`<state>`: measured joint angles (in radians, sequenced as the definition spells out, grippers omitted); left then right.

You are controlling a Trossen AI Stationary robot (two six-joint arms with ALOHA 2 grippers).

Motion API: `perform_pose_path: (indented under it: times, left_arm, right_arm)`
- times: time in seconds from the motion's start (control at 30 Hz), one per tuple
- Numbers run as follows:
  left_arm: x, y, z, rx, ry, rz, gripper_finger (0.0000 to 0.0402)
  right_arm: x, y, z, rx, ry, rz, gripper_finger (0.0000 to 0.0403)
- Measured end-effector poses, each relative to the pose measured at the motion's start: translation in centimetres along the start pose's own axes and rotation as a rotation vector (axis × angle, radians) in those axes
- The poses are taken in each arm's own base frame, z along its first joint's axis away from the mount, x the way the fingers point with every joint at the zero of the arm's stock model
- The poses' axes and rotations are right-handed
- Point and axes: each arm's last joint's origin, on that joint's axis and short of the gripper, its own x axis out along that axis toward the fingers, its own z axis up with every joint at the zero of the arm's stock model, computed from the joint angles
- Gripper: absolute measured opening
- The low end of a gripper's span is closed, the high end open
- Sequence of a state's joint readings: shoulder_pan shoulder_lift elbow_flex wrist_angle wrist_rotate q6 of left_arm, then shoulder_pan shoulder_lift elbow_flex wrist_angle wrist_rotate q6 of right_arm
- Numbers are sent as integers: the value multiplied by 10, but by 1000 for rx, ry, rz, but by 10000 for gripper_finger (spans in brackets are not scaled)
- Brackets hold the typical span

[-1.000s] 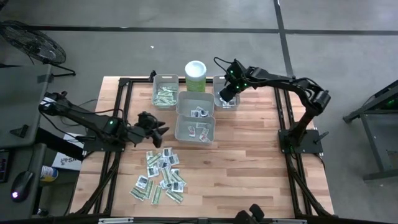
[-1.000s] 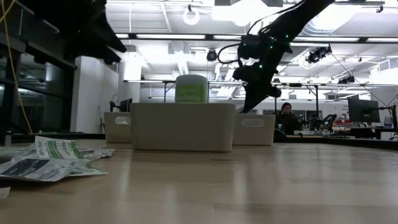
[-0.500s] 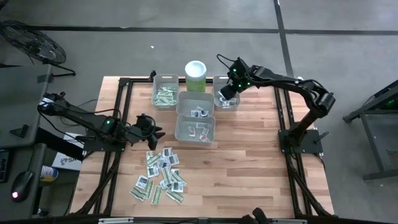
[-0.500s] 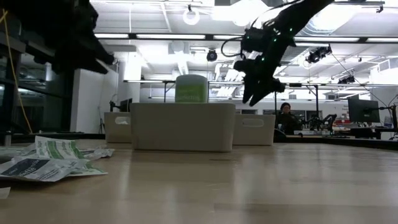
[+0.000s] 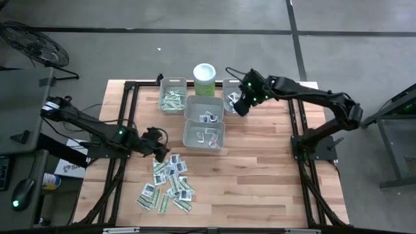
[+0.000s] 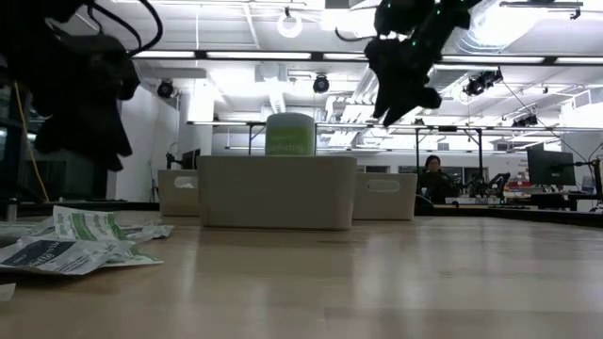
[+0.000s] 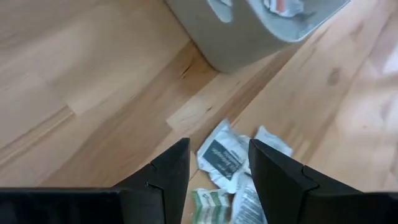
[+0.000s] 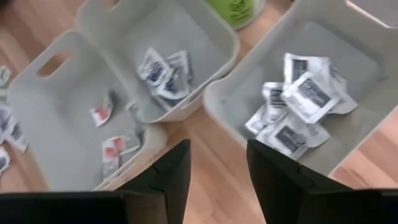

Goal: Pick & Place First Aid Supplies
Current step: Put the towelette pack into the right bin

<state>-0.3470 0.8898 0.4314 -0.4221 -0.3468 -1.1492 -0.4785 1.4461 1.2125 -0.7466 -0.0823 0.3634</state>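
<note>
Loose heap of flat, crinkled paper packets (image 5: 168, 184) on the wood table (image 5: 260, 169), near its front-left; long axes point every way. More packets lie in the grey plastic bins (image 5: 203, 135). Left gripper (image 5: 160, 152) at the heap's upper edge, fingers (image 7: 166, 171) apart, nothing between. Right gripper (image 5: 238, 108) above the right bin (image 8: 348, 81), fingers spread, empty.

Grey concrete floor (image 5: 195, 45); ceiling strip lights (image 6: 245, 55); seated person (image 6: 433, 174) behind table.
</note>
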Motion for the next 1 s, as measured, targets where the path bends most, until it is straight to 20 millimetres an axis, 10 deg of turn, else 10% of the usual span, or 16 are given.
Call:
perform_pose_path:
  times: [1.0]
  left_arm:
    - [55,-6,-22,600,178,65,163]
  right_arm:
    - [-12,88,-54,-137,-17,-20,145]
